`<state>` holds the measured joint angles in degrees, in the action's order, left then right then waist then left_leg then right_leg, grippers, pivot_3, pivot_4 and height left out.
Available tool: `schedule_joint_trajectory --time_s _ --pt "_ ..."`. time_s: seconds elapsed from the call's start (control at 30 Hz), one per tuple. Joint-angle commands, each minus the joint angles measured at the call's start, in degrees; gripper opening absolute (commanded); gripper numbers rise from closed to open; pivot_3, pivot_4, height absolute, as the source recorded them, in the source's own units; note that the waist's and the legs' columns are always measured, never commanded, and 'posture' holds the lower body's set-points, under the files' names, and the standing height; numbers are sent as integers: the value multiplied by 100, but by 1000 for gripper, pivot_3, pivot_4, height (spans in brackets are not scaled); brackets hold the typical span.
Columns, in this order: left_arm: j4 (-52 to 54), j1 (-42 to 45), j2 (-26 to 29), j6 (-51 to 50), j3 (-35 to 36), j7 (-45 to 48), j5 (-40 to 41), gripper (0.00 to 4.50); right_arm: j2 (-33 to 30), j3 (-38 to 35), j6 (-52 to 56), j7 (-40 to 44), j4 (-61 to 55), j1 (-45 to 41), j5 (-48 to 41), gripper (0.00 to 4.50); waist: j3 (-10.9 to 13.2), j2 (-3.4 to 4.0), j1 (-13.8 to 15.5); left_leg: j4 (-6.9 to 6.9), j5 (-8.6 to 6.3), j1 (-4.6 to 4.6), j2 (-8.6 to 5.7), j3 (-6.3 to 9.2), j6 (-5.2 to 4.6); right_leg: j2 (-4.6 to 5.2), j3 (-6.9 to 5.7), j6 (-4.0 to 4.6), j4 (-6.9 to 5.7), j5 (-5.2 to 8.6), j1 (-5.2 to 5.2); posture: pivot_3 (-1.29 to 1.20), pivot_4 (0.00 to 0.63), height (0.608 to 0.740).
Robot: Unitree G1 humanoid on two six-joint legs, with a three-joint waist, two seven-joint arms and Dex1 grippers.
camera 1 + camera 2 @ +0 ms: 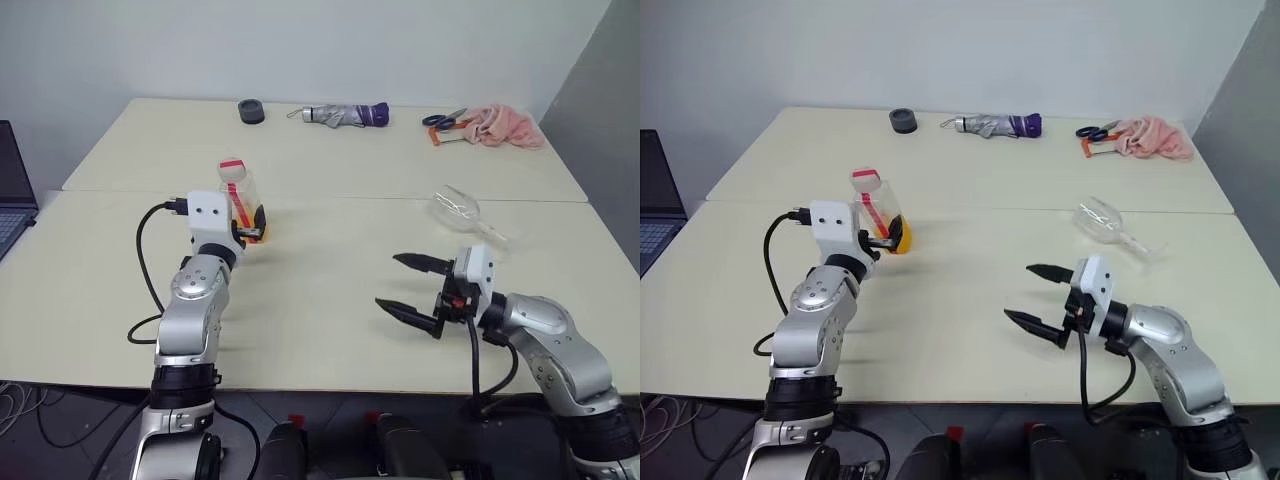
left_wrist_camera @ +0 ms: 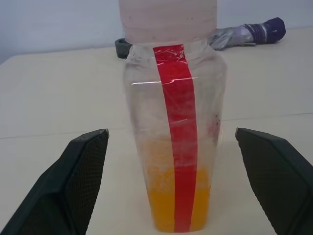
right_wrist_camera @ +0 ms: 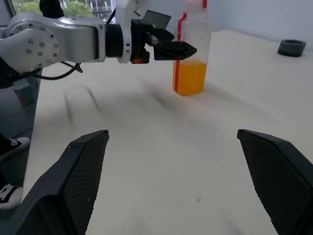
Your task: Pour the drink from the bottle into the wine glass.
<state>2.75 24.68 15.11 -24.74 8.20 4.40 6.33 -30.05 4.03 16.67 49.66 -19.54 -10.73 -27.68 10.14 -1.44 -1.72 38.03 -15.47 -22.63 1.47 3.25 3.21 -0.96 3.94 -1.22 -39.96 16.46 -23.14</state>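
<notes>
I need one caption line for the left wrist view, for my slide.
Open left tool frames the upright bottle, with orange drink at its bottom.

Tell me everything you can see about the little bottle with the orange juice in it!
The bottle is small, clear and looks like plastic, with a squarish body, a wide neck and a red-pink cap on. A red strip runs down its side. The orange drink fills only the bottom part. It stands upright on the table, on the robot's left side. The left gripper is open with a finger on each side of it, not touching.
</notes>
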Motion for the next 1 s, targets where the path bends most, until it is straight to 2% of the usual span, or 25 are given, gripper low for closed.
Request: schedule_joint_trajectory --time_s 0.03,1.0 --pt "-38 253 -1 150 37 -23 -24 4444 57 -85 -42 -26 -83 -207 -48 4500 0 0 2 0 0 -2 0 1 0 0 -1 0 0 0 0 0 150 740" --pt "-1036 1215 14 124 135 -157 -6 4444 144 24 223 -193 -179 -555 151 4500 0 0 5 2 0 -6 2 4 0 4 -3 0 0 -1 -1 0 150 740"
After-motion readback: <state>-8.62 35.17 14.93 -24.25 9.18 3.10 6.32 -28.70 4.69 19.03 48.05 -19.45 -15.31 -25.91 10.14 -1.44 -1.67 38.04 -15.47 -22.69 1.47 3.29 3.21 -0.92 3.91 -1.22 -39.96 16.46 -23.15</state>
